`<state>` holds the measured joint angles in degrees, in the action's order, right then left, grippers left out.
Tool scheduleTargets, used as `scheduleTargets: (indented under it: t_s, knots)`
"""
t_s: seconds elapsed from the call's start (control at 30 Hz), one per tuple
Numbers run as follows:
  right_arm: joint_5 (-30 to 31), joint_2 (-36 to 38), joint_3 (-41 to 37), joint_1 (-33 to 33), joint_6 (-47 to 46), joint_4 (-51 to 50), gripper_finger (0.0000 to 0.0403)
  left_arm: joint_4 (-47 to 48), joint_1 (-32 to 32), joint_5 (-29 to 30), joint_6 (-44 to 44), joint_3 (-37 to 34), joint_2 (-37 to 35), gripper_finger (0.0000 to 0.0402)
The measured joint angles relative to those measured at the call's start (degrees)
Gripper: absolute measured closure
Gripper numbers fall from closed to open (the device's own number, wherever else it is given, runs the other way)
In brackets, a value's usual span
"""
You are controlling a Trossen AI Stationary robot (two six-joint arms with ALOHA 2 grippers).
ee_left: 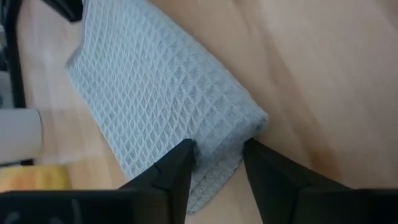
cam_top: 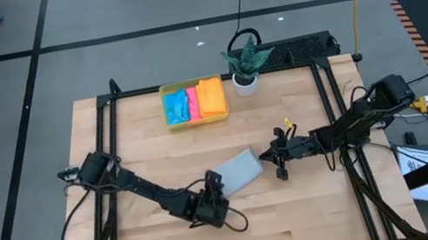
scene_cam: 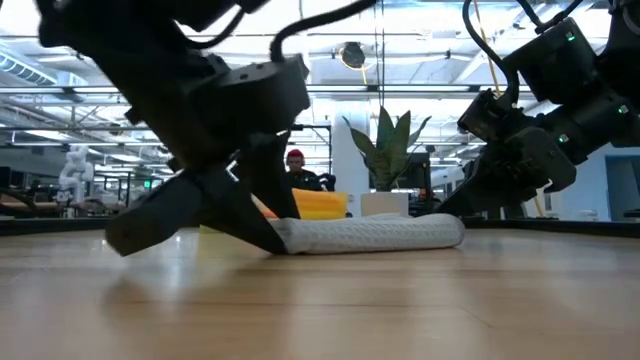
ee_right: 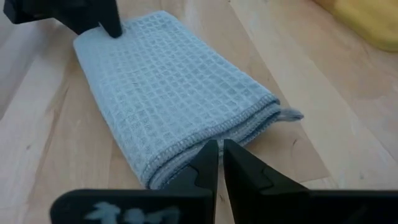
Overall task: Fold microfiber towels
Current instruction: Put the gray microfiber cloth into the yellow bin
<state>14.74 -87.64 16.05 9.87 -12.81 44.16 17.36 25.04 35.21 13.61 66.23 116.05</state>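
A light grey microfiber towel [cam_top: 239,170], folded into a thick oblong, lies flat on the middle of the wooden table. My left gripper [ee_left: 217,163] is at its near-left end [cam_top: 214,192], part open around it. My right gripper [ee_right: 221,155] is shut, and its tips are at the towel's opposite, hemmed end [cam_top: 272,159]. Blue, pink and orange towels [cam_top: 193,101] lie folded in a yellow tray [cam_top: 165,102] at the far edge. My left gripper has the folded end of the grey towel [ee_left: 217,140] between its two fingers [ee_left: 177,168]. It comes slanting down from the near left, along the towel's length. The towel lies flat on the table. My right gripper's shut tips meet the hemmed, layered end [ee_right: 205,134]; I cannot tell whether they touch it.
A small potted plant [cam_top: 244,66] in a white pot stands at the far edge, right of the tray. Bare wood lies along the near edge and at both sides. A black frame borders the table.
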Motion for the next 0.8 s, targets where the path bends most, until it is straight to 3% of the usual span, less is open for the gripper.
scheduleTargets:
  t_s: [0.27,0.47,0.6,0.8]
  knots:
    - [-0.1,0.0,0.0,0.1,-0.7,0.0,0.0387,-1.7,-4.7,-2.7,-0.4,-0.1,0.1,0.0293]
    - [-3.1,0.0,0.0,3.0,0.4,1.6,0.0387,-0.8,-4.5,-3.5,-1.7,-0.2,-0.6,0.0386]
    - [-3.1,0.0,0.0,6.1,2.5,3.6,0.0387,1.5,-4.0,-4.4,-4.1,-0.5,-4.0,0.0380]
    - [-6.2,1.2,0.0,10.2,11.4,9.8,0.0387,1.9,-4.9,-11.2,-7.9,-0.4,-10.1,0.0387]
